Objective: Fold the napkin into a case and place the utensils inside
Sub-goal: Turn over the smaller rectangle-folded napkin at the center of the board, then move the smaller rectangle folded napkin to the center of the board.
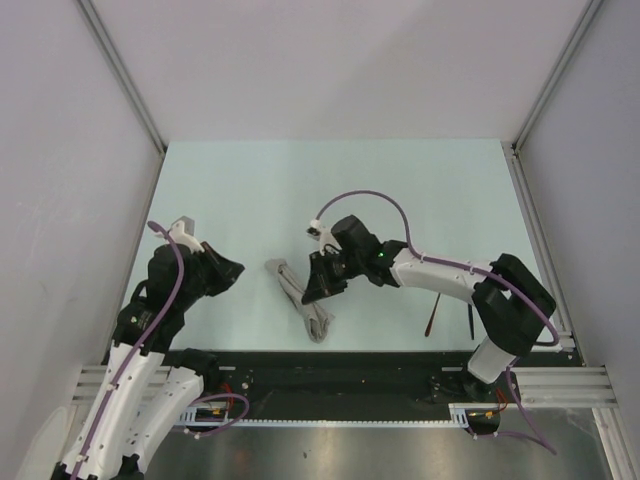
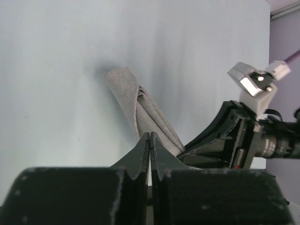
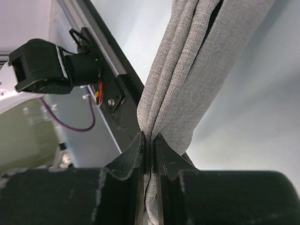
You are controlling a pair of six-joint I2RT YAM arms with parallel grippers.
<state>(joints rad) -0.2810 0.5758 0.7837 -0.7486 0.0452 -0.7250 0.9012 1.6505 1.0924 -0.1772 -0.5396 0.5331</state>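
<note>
Presently, your right arm's fingers (image 3: 140, 147) are pinched narrow on the napkin (image 3: 187, 70). The wrist view shows several grey-beige layers squeezed between the two tips. The cloth rises away from them as a thick folded band, with a dark gap between layers near the top.

From above, the napkin (image 1: 316, 325) is a narrow folded strip. It runs diagonally over the pale bench (image 1: 250, 190), roughly centred. Its far end points up-left and its thicker near end sits close to the black rail (image 1: 340, 375) along the near edge. The right arm's fingers (image 1: 322, 285) meet the strip on its right side, about midway along. The pinched part is lifted off the bench.

Your left arm's fingers (image 2: 146, 152) are pressed tip to tip with nothing between them. In the overhead view they (image 1: 228, 272) sit left of the strip and apart from it. In the left wrist view, the napkin (image 2: 140, 105) lies just beyond those tips.

A reddish utensil (image 1: 432, 317) and a black utensil (image 1: 470, 322) lie on the bench. They are well to the right of the napkin, on the near side of the right arm, near each other and outside the cloth. Both are too thin here to make out their ends.
</note>
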